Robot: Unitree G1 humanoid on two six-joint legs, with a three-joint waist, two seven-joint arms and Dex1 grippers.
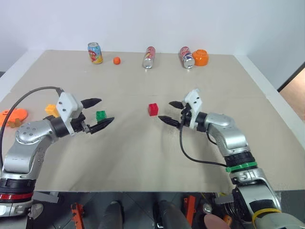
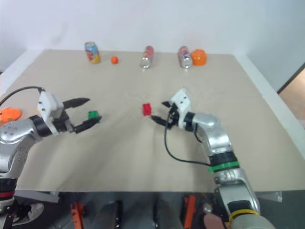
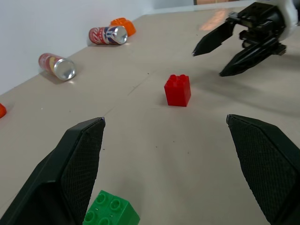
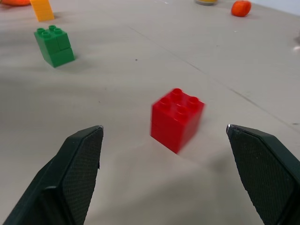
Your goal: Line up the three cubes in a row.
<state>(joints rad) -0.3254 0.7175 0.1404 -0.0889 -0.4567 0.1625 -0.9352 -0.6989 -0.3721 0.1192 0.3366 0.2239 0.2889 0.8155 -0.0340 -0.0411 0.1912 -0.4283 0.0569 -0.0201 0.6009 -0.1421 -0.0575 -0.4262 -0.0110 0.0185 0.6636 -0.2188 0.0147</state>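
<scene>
A beige tabletop (image 1: 143, 157) holds three small studded cubes, none in a row yet. The red cube (image 1: 153, 109) stands near the middle. The green cube (image 1: 101, 115) sits to its left, well apart from it. The yellow-orange cube (image 1: 51, 110) lies farther left again, near the tabletop's left edge and beside a flat orange toy (image 1: 13, 116).

The right claw (image 1: 174, 112) points leftward at the red cube, its two black fingers spread wide and holding nothing. In the right wrist view the red cube (image 4: 176, 119) sits straight ahead between the open fingers, a little beyond their tips, turned so a corner faces the claw. It appears untouched.

The left claw (image 1: 97, 113) points rightward, fingers also spread wide and empty. The green cube lies between its fingertips in the head view. In the left wrist view the green cube (image 3: 111, 212) sits low, close against the inner side of one finger (image 3: 70, 173); contact cannot be told.

So each claw has its own cube: the right arm is nearer the red, the left arm nearer the green and the yellow-orange. The red cube looks like the likeliest first grasp, needing only a short advance to the left and a closing pinch.

Along the far edge stand three soda cans (image 1: 148, 57), a small orange ball (image 1: 116, 60) and an orange toy (image 1: 200, 57), all well away.
</scene>
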